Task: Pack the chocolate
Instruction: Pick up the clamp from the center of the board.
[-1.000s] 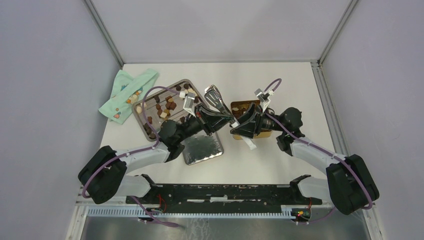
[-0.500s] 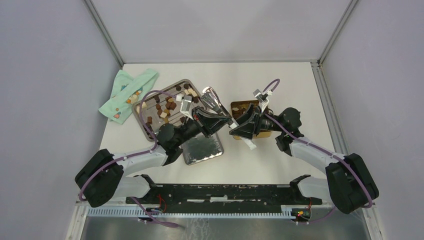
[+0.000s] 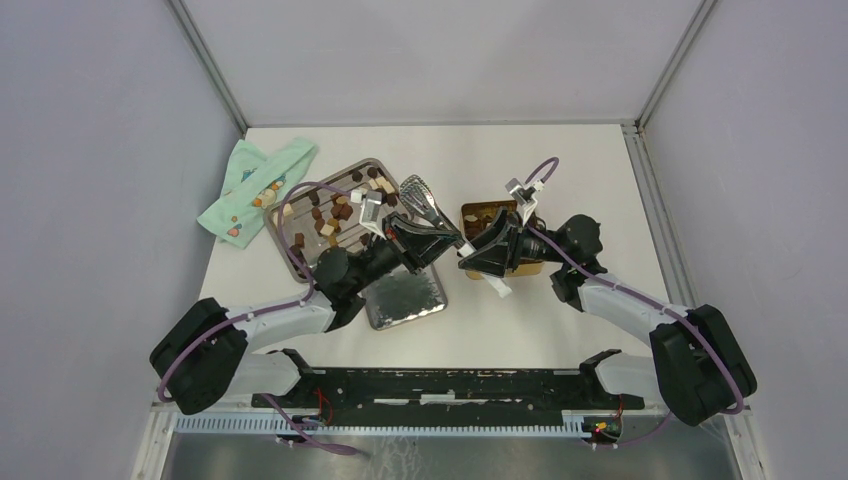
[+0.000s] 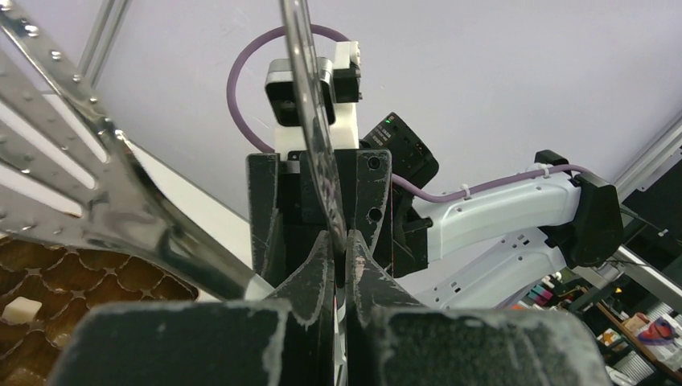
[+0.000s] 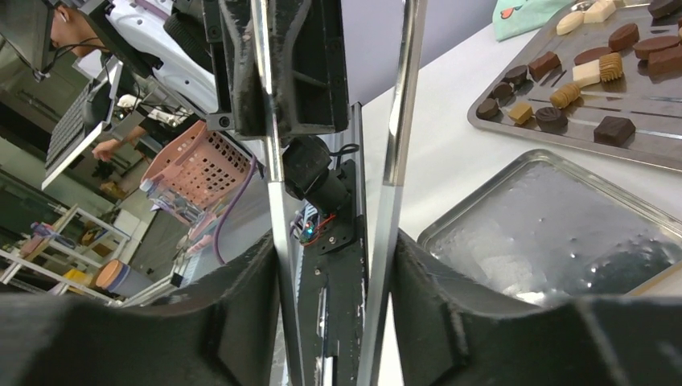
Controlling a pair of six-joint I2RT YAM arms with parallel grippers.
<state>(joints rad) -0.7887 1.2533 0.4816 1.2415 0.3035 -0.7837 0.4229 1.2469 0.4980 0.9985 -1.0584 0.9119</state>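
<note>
Above the bench centre: the tongs (image 3: 420,195) are held off the surface, with the slotted heads pointed toward the far side.
Left claw (image 4: 342,265): clenched on one thin arm of the tongs, which is seen edge-on between the pads.
Right claw (image 5: 334,265): grasping the tongs across both arms, each metal strip lying against the inner face of a finger.
Chocolate (image 5: 614,129): dark, lighter brown and cream pieces are scattered over the metal tray (image 5: 563,149), to the far left of the left claw and well apart from the right claw.
Packed piece: one cream cube (image 4: 20,308) is seated in a cell of the brown honeycomb insert (image 4: 72,273), below the tong head.
Tin (image 3: 478,212): set just beyond the right claw and partly hidden by that arm.
Pan (image 3: 405,295): laid beneath the left arm, a little apart from the tray's near edge.
Cloth (image 3: 255,185): spread at the bench (image 3: 560,180) far-left, beside the tray.
</note>
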